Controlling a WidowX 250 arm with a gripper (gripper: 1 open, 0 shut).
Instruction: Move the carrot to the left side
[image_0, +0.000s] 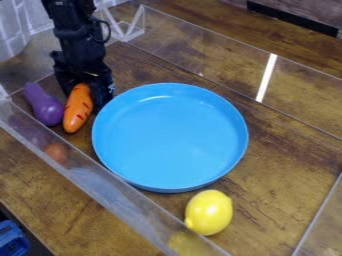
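Note:
A small orange carrot lies on the wooden table to the left of the blue plate, its green top hidden under the black gripper. That gripper points straight down over the carrot's far end, its two fingers open on either side of it. Whether the fingers touch the carrot I cannot tell. A purple eggplant lies just left of the carrot, almost against it.
A yellow lemon sits in front of the plate at the lower right. Clear plastic walls fence the work area along the front and left. White wire shapes stand behind the arm.

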